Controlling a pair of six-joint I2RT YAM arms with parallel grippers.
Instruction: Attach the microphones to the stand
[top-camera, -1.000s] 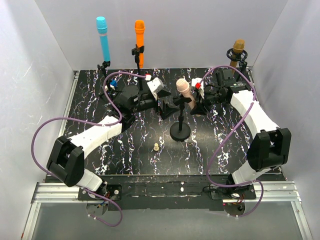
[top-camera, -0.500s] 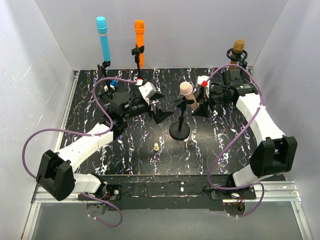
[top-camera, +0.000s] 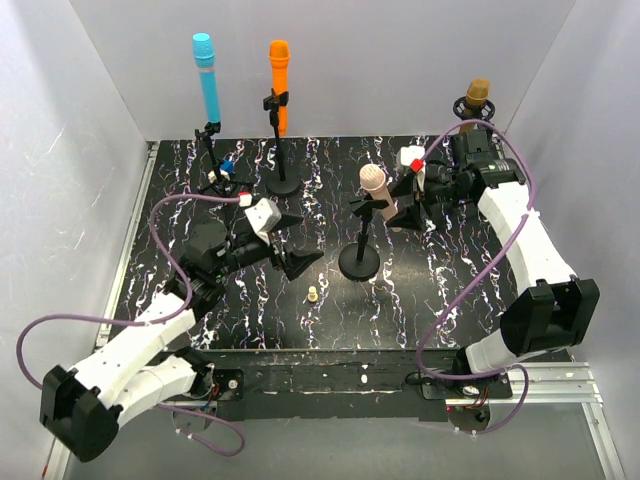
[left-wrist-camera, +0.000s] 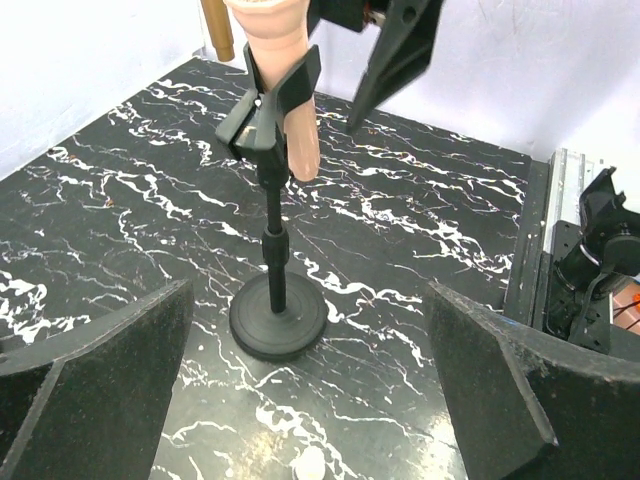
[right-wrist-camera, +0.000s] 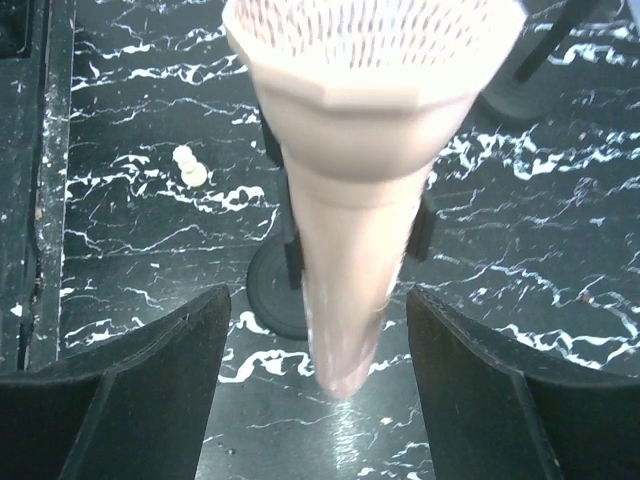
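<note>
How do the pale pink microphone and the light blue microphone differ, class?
Place: the pale pink microphone stands mid-table; the light blue microphone stands at the back left. Company: the open right hand flanks the pale pink microphone; no hand flanks the light blue microphone. Shared: both are clipped head-up in black stands.

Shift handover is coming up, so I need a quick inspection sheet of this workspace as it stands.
Surface: black marbled table.
Job's things: light blue microphone, orange microphone, golden-brown microphone and pink microphone, each upright in its own stand.
Clutter: tiny beige peg on the table near the centre stand.
Grippers: left gripper open, empty; right gripper open, fingers either side of the pink microphone, apart from it.
Cables: purple cables loop off both arms.
Surroundings: white walls; metal rail at the near edge.
</note>
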